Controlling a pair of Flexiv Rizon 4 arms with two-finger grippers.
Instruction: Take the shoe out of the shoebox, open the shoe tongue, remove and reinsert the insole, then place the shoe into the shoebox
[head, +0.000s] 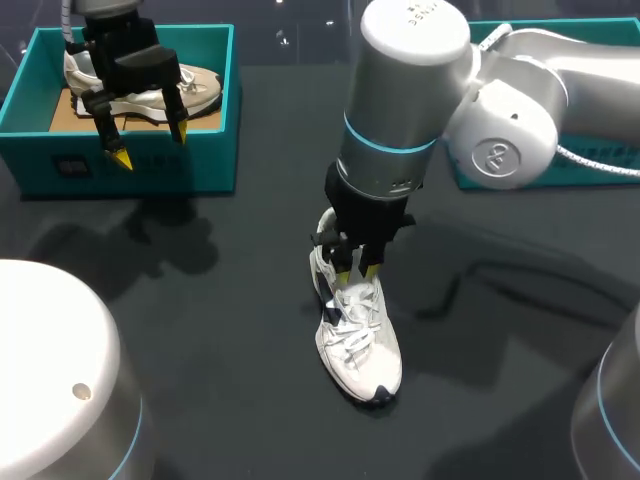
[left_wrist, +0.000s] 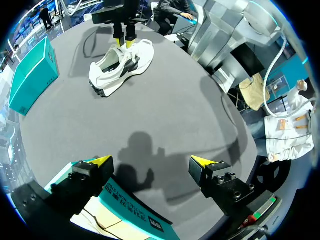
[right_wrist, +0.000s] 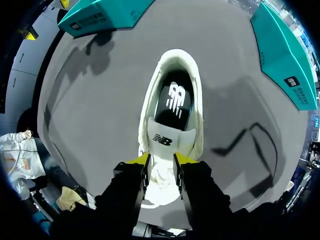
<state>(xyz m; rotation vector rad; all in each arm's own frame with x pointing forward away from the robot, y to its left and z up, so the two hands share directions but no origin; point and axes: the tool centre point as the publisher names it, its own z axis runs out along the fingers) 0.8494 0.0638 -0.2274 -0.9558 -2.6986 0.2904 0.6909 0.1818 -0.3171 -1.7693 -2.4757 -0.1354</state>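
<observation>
**Right gripper is above the white shoe's tongue; left gripper hangs open over the shoebox**

Closest in the right wrist view, the right gripper (right_wrist: 162, 160) has its two yellow-tipped fingers above the tongue (right_wrist: 165, 142). It is not clamped on the tongue, which lies in its place.

The white shoe (head: 358, 340) stands on its sole on the dark table (head: 220, 330), outside the box. Its toe points toward the robot and its heel points away. The mouth of the shoe is open and the dark insole (right_wrist: 172, 97) shows inside, lying flat.

My right arm comes down onto the shoe from above.

The teal shoebox (head: 215, 150) sits well apart from the shoe, beyond its heel and off to my left. A second shoe (head: 200, 88), pale in colour, lies in it on brown cardboard (head: 68, 112).

The left gripper (head: 150, 145) hangs over the near wall of that box. Its fingers are spread wide and grip nothing.

A second teal box (head: 600, 160) stands beyond the shoe's heel on my right, partly hidden behind the right arm.
</observation>
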